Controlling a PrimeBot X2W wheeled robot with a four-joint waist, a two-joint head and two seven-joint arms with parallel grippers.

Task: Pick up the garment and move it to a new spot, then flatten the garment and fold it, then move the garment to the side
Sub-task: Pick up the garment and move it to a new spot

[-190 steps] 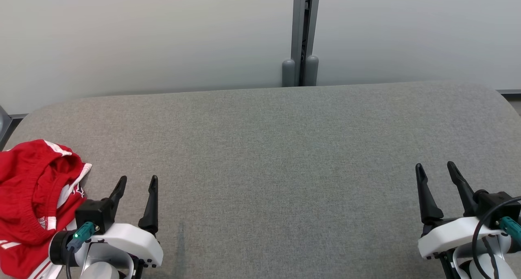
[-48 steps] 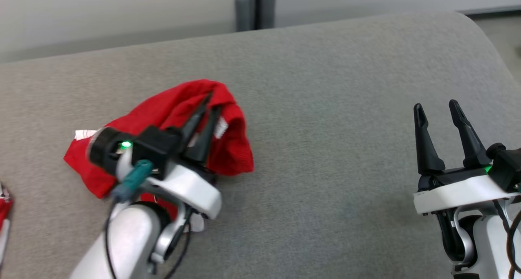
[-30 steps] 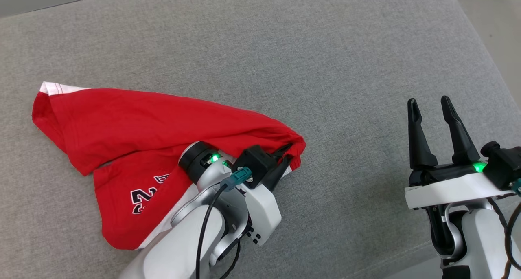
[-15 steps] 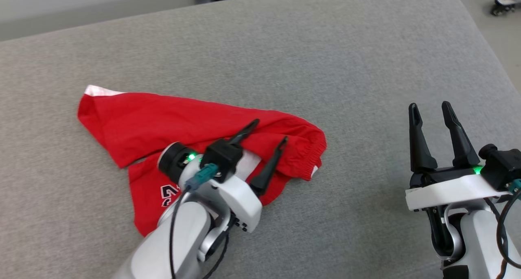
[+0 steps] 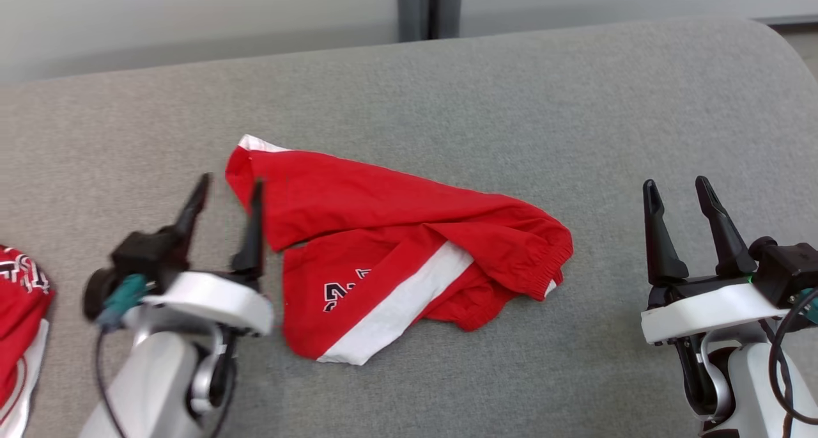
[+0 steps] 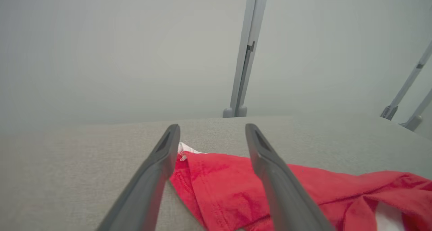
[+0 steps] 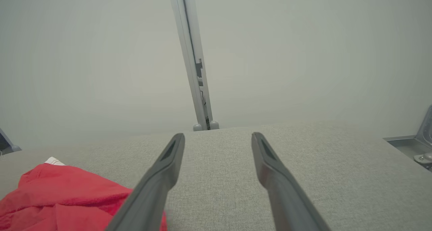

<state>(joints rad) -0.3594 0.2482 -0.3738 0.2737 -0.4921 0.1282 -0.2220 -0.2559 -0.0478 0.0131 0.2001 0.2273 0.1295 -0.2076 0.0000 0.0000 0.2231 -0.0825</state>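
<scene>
Release is done: the left black two-finger gripper (image 5: 231,182) has opened beside the crumpled red white-striped shorts (image 5: 383,208), now lying in the middle of the grey fabric table (image 5: 575,93); the right gripper (image 5: 675,182) is open too, so flattening comes next.

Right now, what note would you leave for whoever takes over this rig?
Left end effector: open, empty, by the left end of the red garment.
Right end effector: open, empty, well clear of it on the right.
The garment lies free in the middle of the grey surface, rumpled and partly doubled over.
Done, by the look of it: pick-up and move to a new spot.
Left: flatten, fold, move aside.
A separate red cloth sits at the far left.
</scene>
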